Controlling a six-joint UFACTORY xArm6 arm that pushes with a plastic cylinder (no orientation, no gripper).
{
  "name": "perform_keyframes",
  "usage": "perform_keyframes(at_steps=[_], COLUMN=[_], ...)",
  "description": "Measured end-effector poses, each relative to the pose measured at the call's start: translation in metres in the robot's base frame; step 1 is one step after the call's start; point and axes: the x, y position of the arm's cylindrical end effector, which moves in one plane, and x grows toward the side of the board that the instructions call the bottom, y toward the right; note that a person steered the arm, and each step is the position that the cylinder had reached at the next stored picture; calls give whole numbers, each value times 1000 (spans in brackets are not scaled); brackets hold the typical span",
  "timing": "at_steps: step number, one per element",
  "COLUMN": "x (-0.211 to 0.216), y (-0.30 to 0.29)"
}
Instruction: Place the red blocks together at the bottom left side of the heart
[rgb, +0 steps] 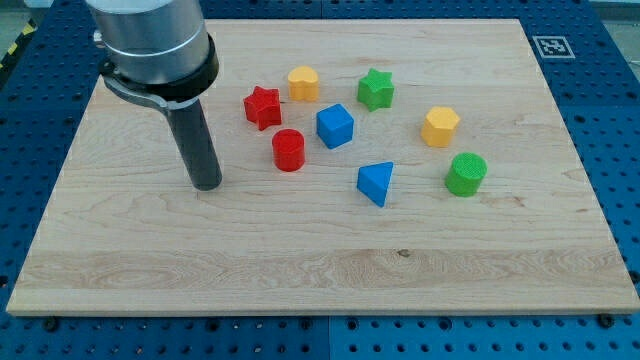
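Note:
A red star (263, 107) and a red cylinder (288, 150) lie on the wooden board (320, 280), left of its middle. The star sits just below and left of a yellow block (303, 83) that looks heart-shaped. The cylinder lies below the star and a little to its right, with a small gap between them. My tip (207, 186) rests on the board to the left of the red cylinder and a little lower, well apart from it, touching no block.
A blue cube (335, 126) sits right of the red blocks. A green star (376, 89) is at the top, a blue triangle (376, 182) lower down. A yellow hexagon (440, 126) and a green cylinder (466, 173) lie at the right.

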Motion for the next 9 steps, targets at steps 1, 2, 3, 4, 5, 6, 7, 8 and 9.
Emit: perform_keyframes(at_steps=[1, 2, 3, 4, 5, 6, 7, 8, 9], x=[0, -1, 0, 0, 0, -4, -18, -36, -58], y=[0, 23, 83, 140, 146, 121, 115, 107, 86])
